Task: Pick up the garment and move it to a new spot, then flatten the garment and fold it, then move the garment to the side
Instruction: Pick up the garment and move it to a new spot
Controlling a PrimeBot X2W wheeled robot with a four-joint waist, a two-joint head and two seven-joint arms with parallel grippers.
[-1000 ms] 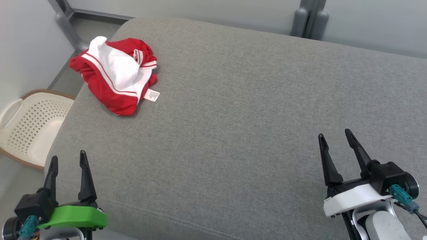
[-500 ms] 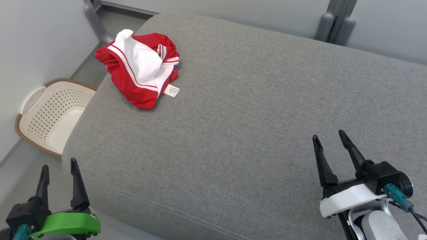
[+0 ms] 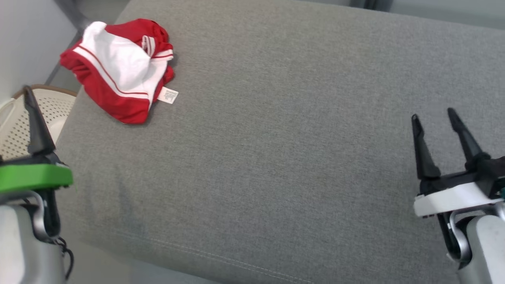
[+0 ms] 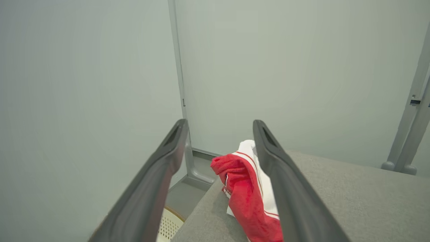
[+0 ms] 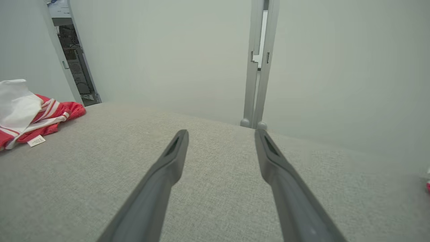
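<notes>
The garment (image 3: 118, 71) lies far left on the cushion (image 3: 296, 138), ahead of the left gripper (image 4: 218, 125); the right gripper (image 3: 432, 115) is well apart. Both stand wide open, empty.

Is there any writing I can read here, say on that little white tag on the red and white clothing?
White care tag on the red and white garment: lines of print, too small and blurred to read.
No other words, numbers, brands or signs can be read in these views.

Garment (image 3: 118, 69) on cushion's (image 3: 276, 157) far-left corner
</notes>
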